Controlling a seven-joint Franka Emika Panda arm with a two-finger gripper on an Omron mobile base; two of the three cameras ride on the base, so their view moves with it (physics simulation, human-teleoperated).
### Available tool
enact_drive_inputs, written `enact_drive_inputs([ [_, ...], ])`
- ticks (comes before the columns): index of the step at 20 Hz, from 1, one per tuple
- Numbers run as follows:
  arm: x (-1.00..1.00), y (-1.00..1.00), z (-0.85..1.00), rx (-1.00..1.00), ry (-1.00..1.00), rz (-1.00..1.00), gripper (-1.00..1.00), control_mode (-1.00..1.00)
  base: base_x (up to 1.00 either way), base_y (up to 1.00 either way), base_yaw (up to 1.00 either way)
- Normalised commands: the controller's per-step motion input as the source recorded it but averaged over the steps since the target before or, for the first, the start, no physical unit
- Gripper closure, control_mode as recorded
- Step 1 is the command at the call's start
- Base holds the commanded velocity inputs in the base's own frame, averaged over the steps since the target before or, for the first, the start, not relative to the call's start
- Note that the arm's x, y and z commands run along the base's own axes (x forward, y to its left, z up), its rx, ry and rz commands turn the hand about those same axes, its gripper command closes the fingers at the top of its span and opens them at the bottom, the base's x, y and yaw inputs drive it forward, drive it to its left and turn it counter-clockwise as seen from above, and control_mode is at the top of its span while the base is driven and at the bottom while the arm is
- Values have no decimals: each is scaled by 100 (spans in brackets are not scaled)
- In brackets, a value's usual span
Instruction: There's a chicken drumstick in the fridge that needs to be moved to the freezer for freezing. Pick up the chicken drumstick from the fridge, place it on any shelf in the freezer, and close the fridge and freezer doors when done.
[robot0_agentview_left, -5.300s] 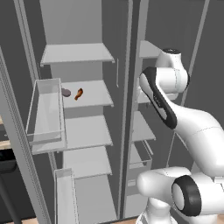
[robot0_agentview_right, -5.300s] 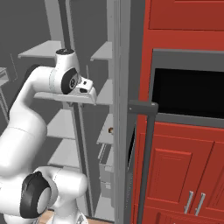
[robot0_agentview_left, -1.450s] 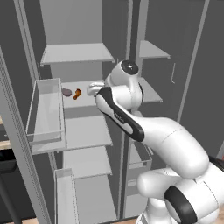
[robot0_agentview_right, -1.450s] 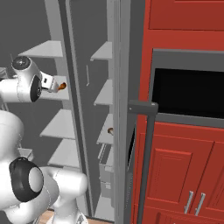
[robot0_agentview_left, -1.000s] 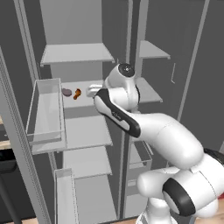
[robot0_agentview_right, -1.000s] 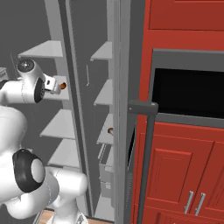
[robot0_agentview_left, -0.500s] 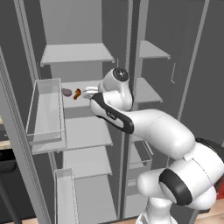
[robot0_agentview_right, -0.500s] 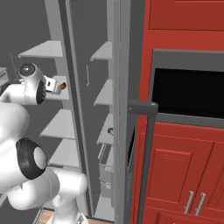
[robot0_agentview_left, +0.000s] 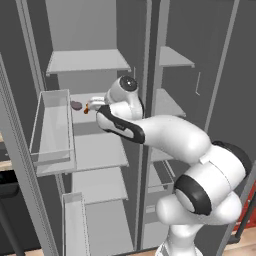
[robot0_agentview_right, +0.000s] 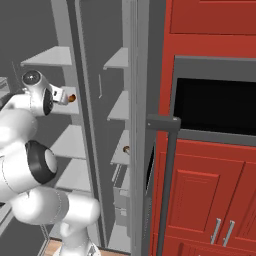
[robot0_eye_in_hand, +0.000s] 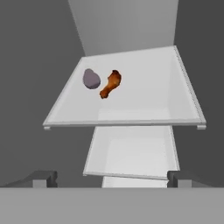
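Gripper (robot0_eye_in_hand: 106, 177) jaws are spread wide, nothing held. Chicken drumstick (robot0_eye_in_hand: 110, 84) is seen ahead on the fridge shelf (robot0_eye_in_hand: 144, 105), just beside the grey lump (robot0_eye_in_hand: 91, 78), long axis slanting away.

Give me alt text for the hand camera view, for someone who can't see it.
A brown chicken drumstick lies on a white fridge shelf, just beside a small grey-purple lump, seen from above and in front. The open gripper hangs short of the shelf, its two dark fingertips spread wide at the bottom edge, with a lower shelf visible beneath.
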Motion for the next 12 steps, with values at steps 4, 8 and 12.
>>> enact_drive_inputs([
  [4,28,0,-10,0,0,0,-100,-100,0,0,0],
  [8,24,0,-20,0,0,0,-100,-100,0,0,0],
  [12,20,1,-29,0,0,0,-100,-100,0,0,0],
])
